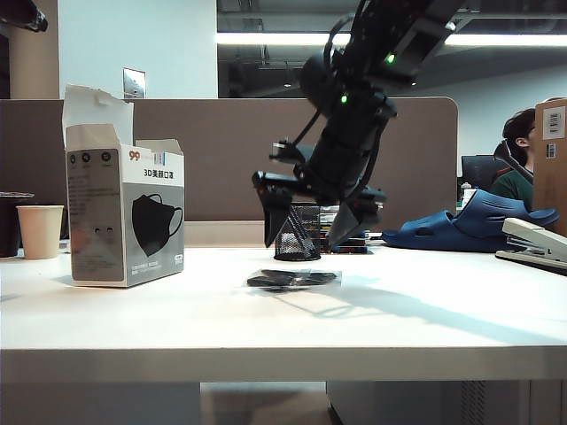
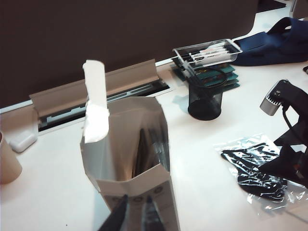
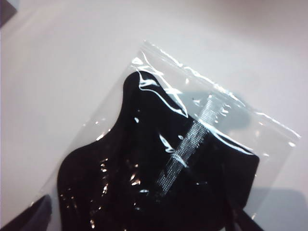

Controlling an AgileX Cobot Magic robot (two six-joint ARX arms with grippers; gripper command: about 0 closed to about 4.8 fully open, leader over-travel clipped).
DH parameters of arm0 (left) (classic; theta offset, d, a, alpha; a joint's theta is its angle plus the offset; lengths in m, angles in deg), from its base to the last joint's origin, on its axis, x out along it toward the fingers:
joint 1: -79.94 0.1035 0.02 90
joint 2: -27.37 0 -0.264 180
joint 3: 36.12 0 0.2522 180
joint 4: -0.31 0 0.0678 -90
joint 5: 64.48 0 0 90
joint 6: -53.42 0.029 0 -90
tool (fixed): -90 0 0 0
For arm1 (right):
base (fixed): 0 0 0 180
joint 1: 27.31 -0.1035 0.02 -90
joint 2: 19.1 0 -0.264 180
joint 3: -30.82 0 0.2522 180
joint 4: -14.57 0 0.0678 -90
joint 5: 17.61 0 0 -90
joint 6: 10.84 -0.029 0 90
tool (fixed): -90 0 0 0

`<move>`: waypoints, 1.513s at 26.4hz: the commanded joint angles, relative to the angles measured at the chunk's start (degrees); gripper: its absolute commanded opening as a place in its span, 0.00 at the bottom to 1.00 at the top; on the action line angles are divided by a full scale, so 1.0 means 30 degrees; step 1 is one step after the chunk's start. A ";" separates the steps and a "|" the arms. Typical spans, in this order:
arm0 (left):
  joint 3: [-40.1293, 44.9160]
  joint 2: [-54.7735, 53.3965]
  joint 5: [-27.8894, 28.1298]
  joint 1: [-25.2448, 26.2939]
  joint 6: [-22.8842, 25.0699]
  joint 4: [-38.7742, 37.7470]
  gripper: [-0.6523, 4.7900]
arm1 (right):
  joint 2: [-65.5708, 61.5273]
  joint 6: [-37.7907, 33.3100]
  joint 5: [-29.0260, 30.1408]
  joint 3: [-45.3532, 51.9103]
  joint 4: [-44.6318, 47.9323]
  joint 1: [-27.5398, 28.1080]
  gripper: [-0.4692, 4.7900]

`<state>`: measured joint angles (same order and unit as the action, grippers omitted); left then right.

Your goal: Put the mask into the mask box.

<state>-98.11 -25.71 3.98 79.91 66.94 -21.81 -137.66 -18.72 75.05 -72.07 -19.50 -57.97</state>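
The mask box (image 1: 124,217) stands upright at the table's left with its top flaps open; in the left wrist view the mask box (image 2: 130,159) shows a dark open mouth. The mask (image 1: 292,279), black in a clear wrapper, lies flat on the table right of the box. My right gripper (image 1: 306,239) hangs just above it, open, one finger on each side. In the right wrist view the mask (image 3: 159,178) fills the frame between the right gripper's (image 3: 137,224) wide-spread fingertips (image 3: 29,219). My left gripper (image 2: 135,215) hovers higher than the box's top, shut and holding nothing.
A paper cup (image 1: 40,230) stands left of the box. Behind the mask are a black mesh pen cup (image 1: 295,239) and a tray of pens (image 2: 207,50). Blue slippers (image 1: 469,226), a stapler (image 1: 536,243) and a brown carton (image 1: 551,150) are at the right.
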 commanded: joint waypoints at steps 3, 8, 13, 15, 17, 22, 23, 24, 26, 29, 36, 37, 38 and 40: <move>-0.0073 -0.0095 -0.0051 0.0044 0.0073 0.0248 0.18 | -0.1392 0.0007 -0.1093 -0.1355 -0.0007 -0.0007 1.00; -0.0080 -0.0095 -0.0051 0.0044 0.0066 0.0255 0.18 | -0.2186 0.0124 -0.1341 -0.2200 -0.0335 0.0102 1.00; -0.0073 -0.0095 -0.0051 0.0044 0.0073 0.0262 0.18 | -0.2659 0.0117 -0.1260 -0.2193 -0.1056 0.0102 1.00; -0.0073 -0.0095 -0.0051 0.0044 0.0073 0.0262 0.18 | -0.2914 0.0117 -0.1253 -0.2200 -0.1297 0.0095 1.00; -0.0073 -0.0095 -0.0051 0.0044 0.0073 0.0270 0.18 | -0.3133 0.0117 -0.1275 -0.2200 -0.1494 0.0080 1.00; -0.0073 -0.0095 -0.0051 0.0044 0.0066 0.0277 0.18 | -0.3264 0.0138 -0.1355 -0.2200 -0.1770 0.0087 0.76; -0.0073 -0.0095 -0.0051 0.0044 0.0066 0.0277 0.18 | -0.3264 0.0138 -0.1355 -0.2200 -0.1749 0.0087 0.61; -0.0073 -0.0095 -0.0051 0.0044 0.0066 0.0277 0.18 | -0.3264 0.0138 -0.1355 -0.2200 -0.1741 0.0087 0.52; -0.0073 -0.0095 -0.0051 0.0044 0.0066 0.0277 0.18 | -0.3264 0.0138 -0.1348 -0.2200 -0.1661 0.0087 0.34; -0.0073 -0.0095 -0.0051 0.0044 0.0073 0.0270 0.18 | -0.3264 0.0146 -0.1355 -0.2200 -0.1319 0.0087 0.28; -0.0073 -0.0423 -0.0051 0.0036 0.1545 0.0634 0.18 | -0.3228 0.1326 -0.1348 -0.3045 -0.1144 0.0087 0.07; -0.0073 -0.0452 -0.0051 0.0036 0.1741 0.0699 0.18 | -0.3228 0.1341 -0.1348 -0.3249 -0.1173 0.0087 0.07; -0.0073 -0.0568 -0.0051 0.0036 0.1807 0.0889 0.18 | -0.3228 0.1348 -0.1348 -0.3446 -0.1188 0.0087 0.07; -0.0073 -0.0699 -0.0051 0.0036 0.1800 0.1151 0.18 | -0.3155 0.1348 -0.1341 -0.3810 -0.1166 0.0087 0.07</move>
<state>-98.11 -27.81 3.94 79.91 71.79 -20.15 -147.54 -14.94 70.89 -82.54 -23.35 -57.57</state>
